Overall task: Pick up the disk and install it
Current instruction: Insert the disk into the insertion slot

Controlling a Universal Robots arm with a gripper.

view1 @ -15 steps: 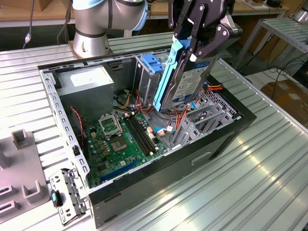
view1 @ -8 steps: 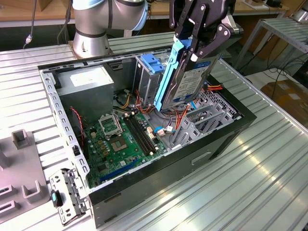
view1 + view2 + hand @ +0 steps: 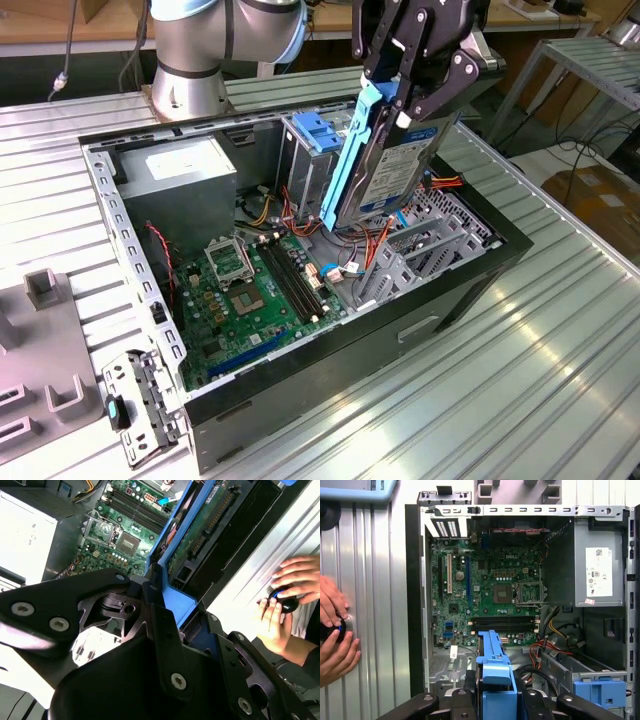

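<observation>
Tool (image 3: 413, 95) clamped on tilted disk (image 3: 398, 172), label (image 3: 406, 150) partly covered, above open computer case (image 3: 330, 370)

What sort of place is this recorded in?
Likely a robotics lab workbench: an open computer case sits on a ribbed metal table, the arm's base stands on the same table, and a person's hands rest on a small dark device.
</observation>
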